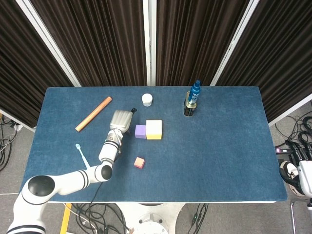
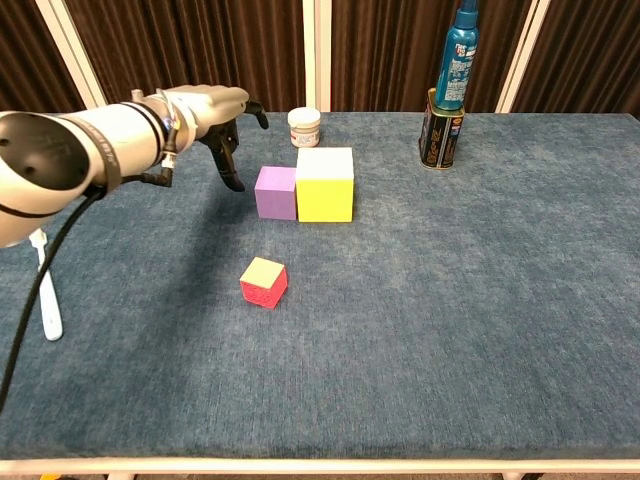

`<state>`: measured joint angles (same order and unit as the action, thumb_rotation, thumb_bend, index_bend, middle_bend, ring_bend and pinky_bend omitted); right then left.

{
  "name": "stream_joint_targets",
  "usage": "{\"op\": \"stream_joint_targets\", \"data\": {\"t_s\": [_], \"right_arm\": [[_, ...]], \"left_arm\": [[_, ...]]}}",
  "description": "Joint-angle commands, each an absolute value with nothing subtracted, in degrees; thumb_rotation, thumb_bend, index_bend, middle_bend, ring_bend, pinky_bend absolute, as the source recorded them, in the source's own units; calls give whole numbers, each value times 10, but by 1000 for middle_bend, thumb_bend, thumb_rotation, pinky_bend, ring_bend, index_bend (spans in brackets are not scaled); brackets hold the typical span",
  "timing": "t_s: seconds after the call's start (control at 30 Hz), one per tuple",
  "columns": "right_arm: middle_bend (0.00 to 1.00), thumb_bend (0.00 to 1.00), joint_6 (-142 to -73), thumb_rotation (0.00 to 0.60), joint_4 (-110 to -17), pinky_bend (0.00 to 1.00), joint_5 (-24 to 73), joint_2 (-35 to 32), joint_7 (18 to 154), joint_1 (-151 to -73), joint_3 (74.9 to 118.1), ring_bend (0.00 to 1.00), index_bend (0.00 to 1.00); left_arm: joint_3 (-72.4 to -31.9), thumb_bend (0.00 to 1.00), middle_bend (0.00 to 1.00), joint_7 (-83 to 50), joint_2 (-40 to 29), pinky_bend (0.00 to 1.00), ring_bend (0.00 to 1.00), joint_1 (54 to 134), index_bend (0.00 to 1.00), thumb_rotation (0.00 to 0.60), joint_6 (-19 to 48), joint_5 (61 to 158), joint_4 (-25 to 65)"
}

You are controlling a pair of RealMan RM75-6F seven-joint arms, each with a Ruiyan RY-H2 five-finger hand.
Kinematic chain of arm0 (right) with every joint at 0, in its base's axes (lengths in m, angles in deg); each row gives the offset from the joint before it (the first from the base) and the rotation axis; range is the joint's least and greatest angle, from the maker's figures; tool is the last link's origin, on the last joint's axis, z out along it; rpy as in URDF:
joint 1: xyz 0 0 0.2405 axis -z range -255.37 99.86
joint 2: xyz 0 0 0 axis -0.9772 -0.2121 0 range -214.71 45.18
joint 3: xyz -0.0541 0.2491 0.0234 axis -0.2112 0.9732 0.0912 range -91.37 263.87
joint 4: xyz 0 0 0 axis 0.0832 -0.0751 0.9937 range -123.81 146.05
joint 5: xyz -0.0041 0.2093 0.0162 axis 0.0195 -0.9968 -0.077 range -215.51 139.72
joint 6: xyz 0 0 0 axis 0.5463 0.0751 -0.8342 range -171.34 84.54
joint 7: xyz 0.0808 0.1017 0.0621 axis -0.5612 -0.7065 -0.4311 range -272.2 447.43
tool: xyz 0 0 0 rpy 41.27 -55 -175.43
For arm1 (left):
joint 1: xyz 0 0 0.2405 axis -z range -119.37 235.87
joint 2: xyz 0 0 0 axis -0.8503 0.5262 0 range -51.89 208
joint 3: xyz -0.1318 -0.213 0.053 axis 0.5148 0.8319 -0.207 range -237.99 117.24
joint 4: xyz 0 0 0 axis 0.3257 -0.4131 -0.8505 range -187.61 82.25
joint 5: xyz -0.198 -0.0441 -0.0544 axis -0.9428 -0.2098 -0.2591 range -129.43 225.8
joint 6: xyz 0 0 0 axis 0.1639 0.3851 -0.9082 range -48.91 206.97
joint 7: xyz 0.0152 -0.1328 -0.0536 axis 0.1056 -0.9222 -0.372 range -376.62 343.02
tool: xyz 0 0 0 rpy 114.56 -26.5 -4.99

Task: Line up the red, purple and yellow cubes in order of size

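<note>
The purple cube point(image 1: 140, 131) point(image 2: 276, 192) sits flush against the left side of the larger yellow cube point(image 1: 154, 129) point(image 2: 325, 184) near the table's middle. The small red cube point(image 1: 139, 162) point(image 2: 264, 282) lies alone, nearer the front edge and turned at an angle. My left hand point(image 1: 121, 120) point(image 2: 217, 110) hovers just left of the purple cube, apart from it, fingers pointing down and spread, holding nothing. The right hand is visible at the right edge of the head view.
A white jar point(image 1: 146, 99) point(image 2: 304, 127) stands behind the cubes. A blue bottle point(image 1: 195, 91) point(image 2: 456, 58) sits on a dark can point(image 1: 190, 108) point(image 2: 436, 130) at the back right. An orange stick point(image 1: 93, 113) lies back left, a light blue toothbrush point(image 1: 83, 156) point(image 2: 44, 290) front left.
</note>
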<state>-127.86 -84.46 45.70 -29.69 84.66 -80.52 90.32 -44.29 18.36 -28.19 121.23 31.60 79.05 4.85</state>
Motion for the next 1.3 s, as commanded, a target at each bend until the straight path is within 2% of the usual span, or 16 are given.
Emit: {"op": "stream_joint_targets", "data": {"t_s": [0.03, 0.43, 0.63, 0.83, 1.03, 1.13, 1.3], "right_arm": [[146, 225, -1278, 600, -846, 98, 455, -298, 848, -805, 903, 20, 104], [146, 225, -1280, 600, -848, 99, 449, -301, 848, -801, 904, 20, 104], [146, 225, -1276, 600, -845, 99, 449, -300, 845, -802, 905, 20, 104], [146, 225, -1270, 600, -840, 100, 458, -297, 841, -810, 906, 20, 104], [146, 224, -1266, 600, -840, 101, 466, -291, 843, -815, 904, 20, 104], [146, 225, -1267, 600, -843, 103, 470, -291, 847, -816, 903, 20, 104], [148, 224, -1272, 600, -852, 106, 471, -294, 856, -814, 903, 20, 104]], "left_arm": [[-436, 64, 922, 168, -304, 1000, 973, 1222, 233, 600, 338, 806, 14], [-421, 62, 922, 175, -322, 1000, 973, 1239, 233, 600, 355, 809, -11], [-422, 62, 922, 160, -297, 1000, 973, 1214, 230, 600, 322, 830, 28], [-452, 61, 920, 94, -196, 1000, 973, 1137, 241, 600, 252, 934, 183], [-514, 69, 928, -15, -94, 1000, 973, 1073, 358, 600, 239, 1095, 328], [-540, 90, 932, -75, -66, 1000, 974, 1067, 407, 600, 262, 1171, 360], [-571, 138, 935, -116, -65, 1000, 974, 1078, 423, 600, 280, 1272, 341]]}}
